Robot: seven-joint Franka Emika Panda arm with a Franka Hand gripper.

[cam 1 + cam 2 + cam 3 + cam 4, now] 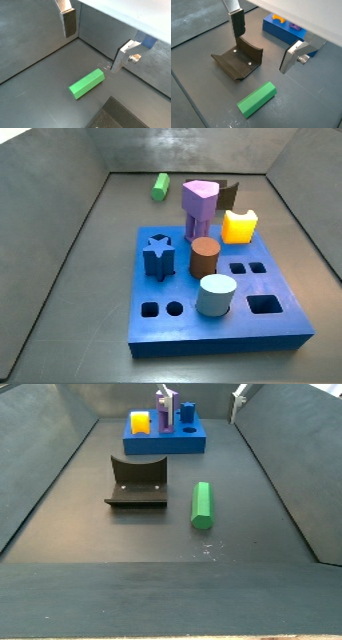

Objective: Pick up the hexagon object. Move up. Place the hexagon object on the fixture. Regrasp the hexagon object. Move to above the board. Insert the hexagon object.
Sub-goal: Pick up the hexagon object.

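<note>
The hexagon object (87,83) is a bright green prism lying flat on the dark floor, also seen in the other views (258,99) (160,185) (202,504). My gripper (93,52) (261,54) hangs open above the floor, with nothing between its fingers. The green peg lies below and a little off the gap. The fixture (239,61) (139,482), a dark bracket on a base plate, stands beside the peg and under one finger (238,27). The blue board (261,333) (167,446) (278,31) sits farther off.
On the board stand a purple peg (199,208), a yellow block (239,226), a brown cylinder (205,256), a blue star peg (159,256) and a pale cylinder (217,293). Grey walls (60,248) enclose the floor.
</note>
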